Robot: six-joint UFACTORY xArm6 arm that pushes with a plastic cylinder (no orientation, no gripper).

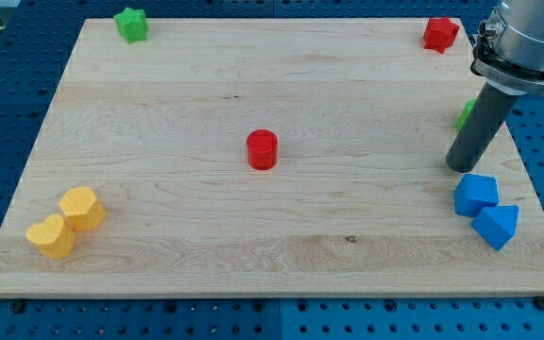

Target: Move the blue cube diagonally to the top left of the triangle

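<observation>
The blue cube [476,194] lies near the view's right edge of the wooden board [253,227]. The blue triangle [497,226] touches it at its lower right. My tip [460,167] rests on the board just above and slightly left of the blue cube, very close to its top left corner. The dark rod rises from there toward the view's top right.
A red cylinder [263,149] stands mid-board. A green star [131,25] is at the top left, a red star [440,34] at the top right. A green block [465,114] shows partly behind the rod. A yellow hexagon [82,208] and yellow heart [51,236] sit bottom left.
</observation>
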